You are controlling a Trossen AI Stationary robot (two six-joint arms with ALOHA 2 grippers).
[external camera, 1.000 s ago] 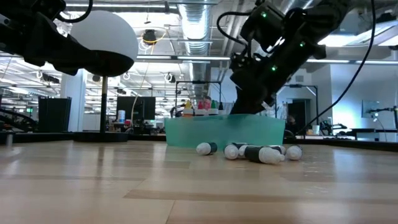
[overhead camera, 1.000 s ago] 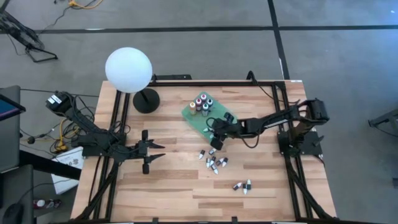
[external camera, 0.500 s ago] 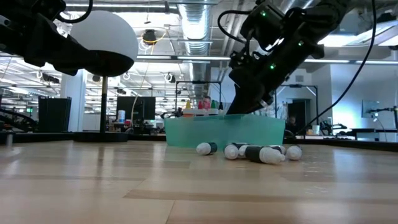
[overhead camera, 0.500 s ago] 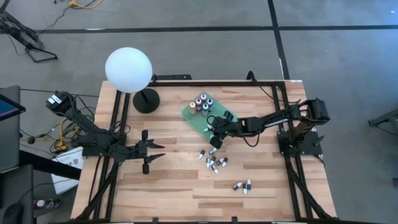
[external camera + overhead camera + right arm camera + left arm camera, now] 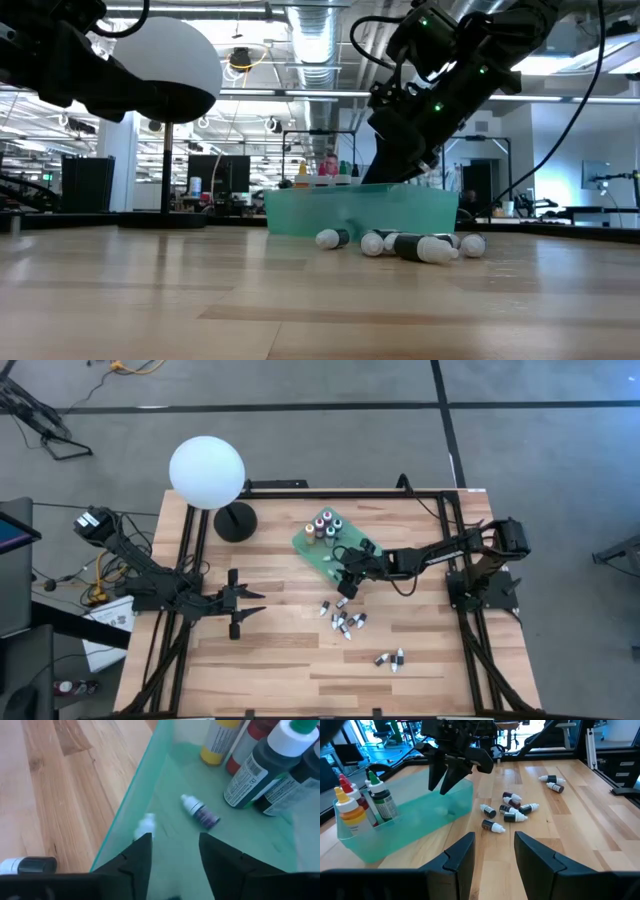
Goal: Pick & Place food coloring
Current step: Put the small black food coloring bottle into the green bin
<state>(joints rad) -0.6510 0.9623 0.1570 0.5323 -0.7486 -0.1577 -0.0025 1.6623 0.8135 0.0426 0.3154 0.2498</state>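
The left gripper (image 5: 248, 610) hangs over the left part of the table (image 5: 270, 670), well apart from everything else. Its fingers (image 5: 462, 857) stand apart with nothing between them.

Behind it, at the far edge, stands a lamp (image 5: 207, 473) with a white globe.

Near the middle, toward the far side, lies the green tray (image 5: 318, 552). Upright bottles (image 5: 322, 526) stand together at its far end: a yellow one (image 5: 350, 812), a red one and dark ones with white or green caps. Small dark bottles (image 5: 200, 812) with white caps lie on the tray floor, free of the gripper.

The right gripper (image 5: 348, 572) hangs over the tray's near end, fingers (image 5: 135, 865) parted and empty, with a small bottle just ahead of them.

On the bare wood just in front of the tray lies a cluster (image 5: 342, 620) of small bottles on their sides. Farther right and nearer the front edge lie three more (image 5: 390, 658), close together.
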